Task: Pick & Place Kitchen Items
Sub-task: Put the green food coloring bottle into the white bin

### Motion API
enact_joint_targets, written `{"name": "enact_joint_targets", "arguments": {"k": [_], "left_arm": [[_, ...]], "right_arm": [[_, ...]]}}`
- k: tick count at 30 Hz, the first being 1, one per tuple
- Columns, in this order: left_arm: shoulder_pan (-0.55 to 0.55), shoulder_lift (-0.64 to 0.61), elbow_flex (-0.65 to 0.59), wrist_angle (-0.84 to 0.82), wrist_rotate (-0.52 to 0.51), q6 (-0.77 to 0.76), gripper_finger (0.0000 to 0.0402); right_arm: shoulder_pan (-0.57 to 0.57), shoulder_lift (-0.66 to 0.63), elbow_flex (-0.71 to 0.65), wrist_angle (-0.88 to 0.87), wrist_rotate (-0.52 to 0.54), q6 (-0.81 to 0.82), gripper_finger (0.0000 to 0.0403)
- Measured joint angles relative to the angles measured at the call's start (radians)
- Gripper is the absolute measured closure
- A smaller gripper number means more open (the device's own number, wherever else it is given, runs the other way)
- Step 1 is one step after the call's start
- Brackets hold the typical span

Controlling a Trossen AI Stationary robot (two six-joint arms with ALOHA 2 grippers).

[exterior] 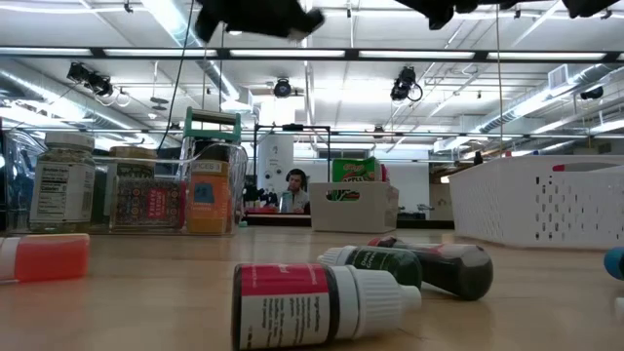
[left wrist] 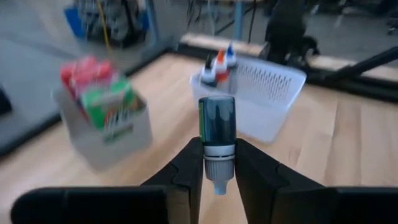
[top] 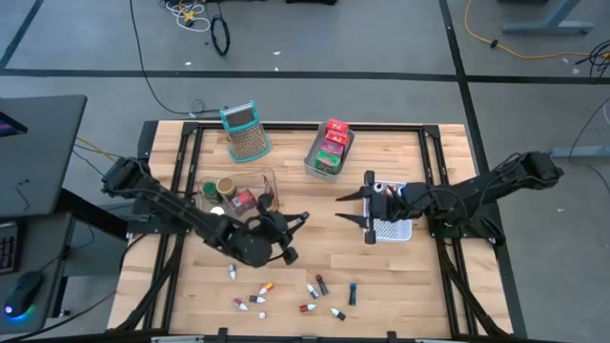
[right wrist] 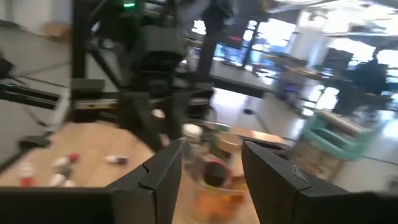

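Note:
My left gripper [top: 297, 221] hangs above the table's middle, shut on a small dark-green bottle [left wrist: 217, 124] with a white cap. My right gripper [top: 349, 209] stands open over the left end of the white basket [top: 396, 230], nothing between its fingers; in its wrist view [right wrist: 211, 165] the gap is bare. The basket holds a few small bottles [left wrist: 219, 67]. Several more small bottles [top: 286, 295] lie on their sides near the table's front edge. A grey bin [top: 329, 152] holds red and green packets. My left gripper pinches the bottle between its two fingers at the white cap end [left wrist: 217, 163]. The dark body sticks up above the fingertips [left wrist: 189, 163], crosswise to them. The bottle is lifted clear of the table.
A teal-handled grater [top: 246, 131] lies at the far left. A clear container [top: 238, 193] with jars and tins stands left of centre, close to my left arm. In the low view, loose bottles [exterior: 322, 302] lie close to the table's near edge.

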Motion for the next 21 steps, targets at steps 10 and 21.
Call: {"name": "enact_joint_targets", "arguments": {"k": [10,21], "left_arm": [[0.066,0.0,0.0,0.402,0.085,0.47,0.0318],[0.148,-0.004,0.0,0.439,0.283,0.503,0.0316]], "right_arm": [[-0.052,0.0,0.0,0.018,-0.058,0.097,0.0227],[-0.05,0.125,-0.002,0.276,-0.205,0.106,0.02]]}}
